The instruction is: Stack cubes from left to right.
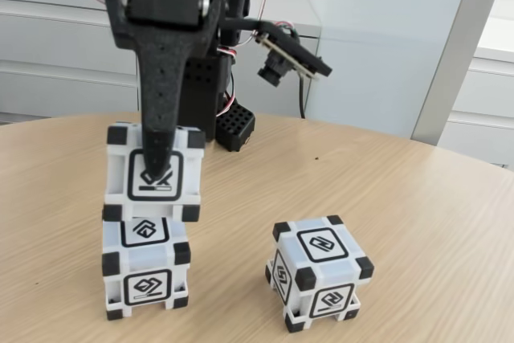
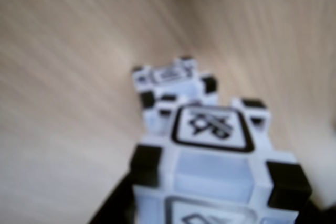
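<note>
In the fixed view, the black tool (image 1: 157,168) comes down from the top left and pinches the top cube (image 1: 152,173). One finger (image 1: 161,118) lies across the front of that cube. The top cube is held above the bottom cube (image 1: 146,267) at the lower left of the frame, a little off to one side. The third cube (image 1: 319,271) stands alone on the wooden desk (image 1: 434,222), well apart, at the lower right. A small camera (image 1: 277,66) sticks out from the arm near the top middle. In the wrist view, the held cube (image 2: 215,156) fills the bottom, blurry.
</note>
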You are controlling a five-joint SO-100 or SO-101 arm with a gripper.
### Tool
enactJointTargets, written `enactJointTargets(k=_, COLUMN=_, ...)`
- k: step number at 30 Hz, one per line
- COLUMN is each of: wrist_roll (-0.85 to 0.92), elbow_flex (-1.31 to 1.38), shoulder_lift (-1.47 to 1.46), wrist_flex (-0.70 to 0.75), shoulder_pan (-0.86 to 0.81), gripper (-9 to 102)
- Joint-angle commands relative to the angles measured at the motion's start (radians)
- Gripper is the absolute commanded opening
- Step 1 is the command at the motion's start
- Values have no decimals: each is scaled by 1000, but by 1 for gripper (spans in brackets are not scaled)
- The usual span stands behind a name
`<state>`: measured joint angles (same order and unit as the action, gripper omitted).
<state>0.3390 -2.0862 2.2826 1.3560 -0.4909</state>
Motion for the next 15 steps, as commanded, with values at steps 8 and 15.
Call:
enactJointTargets(k=8, wrist_roll=11, elbow_flex=5, shoulder_lift=17, wrist_flex=0, shoulder_pan=-5, gripper=34)
enactJointTargets(k=15, wrist_roll=8, elbow_flex=5, shoulder_lift=18, wrist_flex=0, shoulder_pan=-5, gripper=36)
